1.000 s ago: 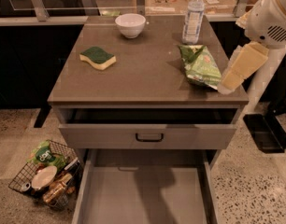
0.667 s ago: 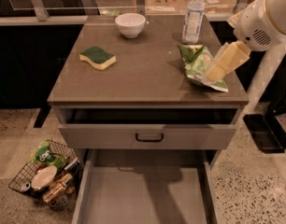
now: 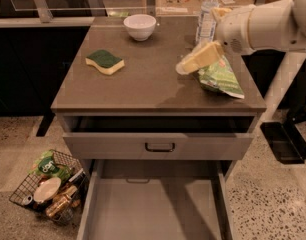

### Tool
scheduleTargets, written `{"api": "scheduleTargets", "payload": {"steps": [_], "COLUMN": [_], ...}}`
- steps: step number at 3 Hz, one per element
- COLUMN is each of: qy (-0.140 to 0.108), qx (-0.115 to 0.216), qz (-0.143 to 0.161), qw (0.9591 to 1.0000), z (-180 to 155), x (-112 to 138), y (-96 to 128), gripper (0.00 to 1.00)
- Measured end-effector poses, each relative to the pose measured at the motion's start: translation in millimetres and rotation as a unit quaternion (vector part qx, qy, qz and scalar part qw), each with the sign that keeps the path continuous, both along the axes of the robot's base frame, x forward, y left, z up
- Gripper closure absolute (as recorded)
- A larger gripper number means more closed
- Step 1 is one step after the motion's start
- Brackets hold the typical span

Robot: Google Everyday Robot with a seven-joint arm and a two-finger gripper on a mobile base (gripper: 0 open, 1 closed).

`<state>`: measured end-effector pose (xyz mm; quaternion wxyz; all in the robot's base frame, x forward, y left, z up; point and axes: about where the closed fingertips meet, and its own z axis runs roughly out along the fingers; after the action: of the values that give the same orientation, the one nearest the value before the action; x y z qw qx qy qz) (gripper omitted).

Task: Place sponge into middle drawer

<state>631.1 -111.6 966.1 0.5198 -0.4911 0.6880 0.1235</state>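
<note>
One big drawer, the middle drawer (image 3: 148,211), sits pulled out low at the front. Above it a drawer with a black handle (image 3: 159,147) sticks out a little, so a sponge dropped too early could land on its edge. On the brown surface (image 3: 143,91) the sponge (image 3: 105,62) lies at the left, untouched. The claw (image 3: 183,67) hangs at the right, well apart from it, beside a green snack bag (image 3: 220,76). I cannot tell if it is spread or pressed together. Swinging across, the arm could knock the water bottle (image 3: 207,14) or the white bowl (image 3: 140,26).
</note>
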Motion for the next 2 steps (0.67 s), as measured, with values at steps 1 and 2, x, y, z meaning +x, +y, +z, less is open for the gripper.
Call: {"api": "scheduleTargets", "payload": {"steps": [1,2], "qy": [-0.045,-0.044], "qx": [0.017,0.018], "qz": [-0.012,-0.014], "qw": [0.9988,0.9988], "z": [14.6,14.5], "x": [19.8,20.1], "y": [9.3,8.5], "gripper": [0.00,0.00]}}
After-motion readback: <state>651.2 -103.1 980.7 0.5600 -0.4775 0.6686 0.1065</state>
